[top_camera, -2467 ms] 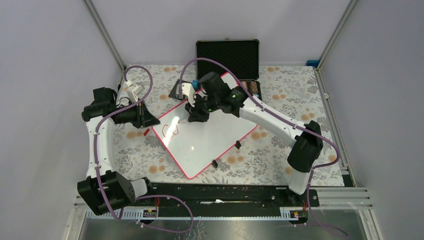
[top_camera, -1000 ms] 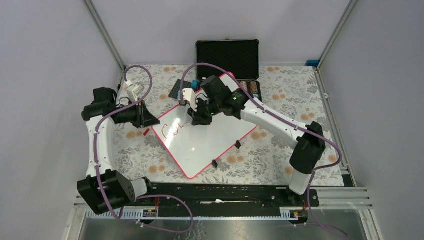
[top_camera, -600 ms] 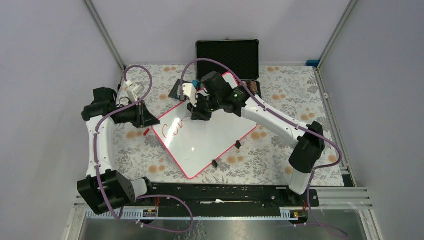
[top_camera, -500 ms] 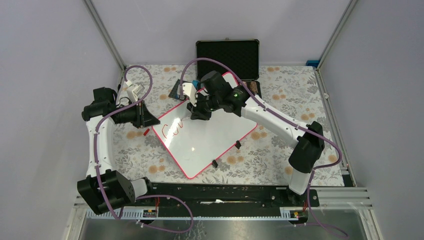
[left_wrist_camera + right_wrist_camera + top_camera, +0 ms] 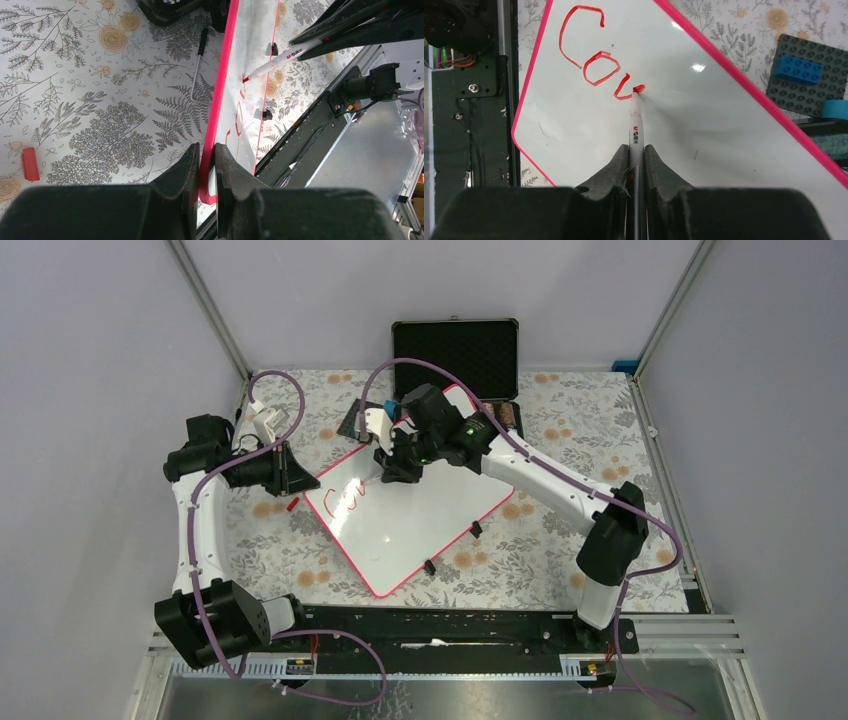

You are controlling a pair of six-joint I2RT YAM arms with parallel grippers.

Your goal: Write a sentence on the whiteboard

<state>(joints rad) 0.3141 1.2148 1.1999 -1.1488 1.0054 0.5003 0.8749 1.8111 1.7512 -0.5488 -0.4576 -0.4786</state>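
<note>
Floral-patterned tablecloth [image 5: 580, 430] bearing glossy white, pink-framed whiteboard [image 5: 420, 525] at centre. Left gripper [image 5: 206, 155] pinches its frame; right gripper [image 5: 636, 150] clamps white red-tipped marker [image 5: 634, 112], tip on unfinished red handwritten sentence [image 5: 596, 70]. Light steady pressure and even letter spacing advised.

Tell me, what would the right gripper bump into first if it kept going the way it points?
Probably the whiteboard. The right gripper holds a marker aimed at it, and its tip seems to touch the board beside the red letters.

The right gripper [image 5: 388, 476] hangs over the whiteboard [image 5: 420, 525] by the sentence [image 5: 346, 500] in red; the left gripper [image 5: 302, 480] meets its edge.
</note>
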